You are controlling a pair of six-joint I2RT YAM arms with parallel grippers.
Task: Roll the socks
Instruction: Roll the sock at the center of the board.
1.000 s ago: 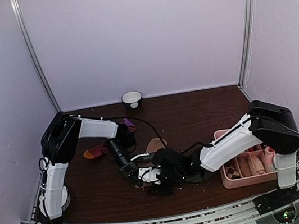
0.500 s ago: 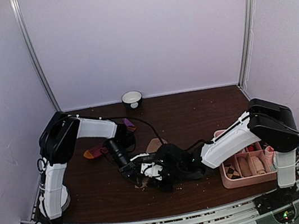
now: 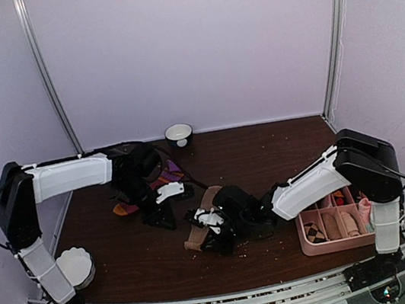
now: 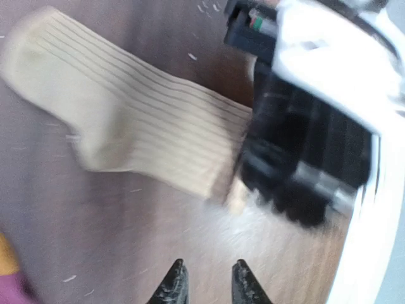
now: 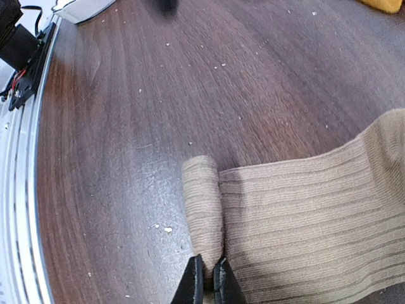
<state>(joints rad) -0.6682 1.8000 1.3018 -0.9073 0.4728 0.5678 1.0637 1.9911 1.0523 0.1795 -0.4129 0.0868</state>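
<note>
From the top, the left gripper (image 3: 161, 219) has swung away to the left middle of the frame. A second ago it was down at the lower middle, right beside the right gripper (image 3: 209, 230). The tan sock (image 3: 208, 197) lies stretched out there, with the right gripper on its near end. The purple and orange sock (image 3: 169, 177) lies behind the left gripper, not rolled.

In the left wrist view, the left gripper's (image 4: 207, 288) fingers stand a little apart with nothing between them. The tan sock (image 4: 126, 126) lies flat at the upper left, so this gripper has let go.

In the right wrist view, the right gripper (image 5: 207, 285) has closed and pinches the sock's folded-over end (image 5: 202, 209) at the bottom middle. There is only one small fold, so the rolling looks barely begun.
</note>
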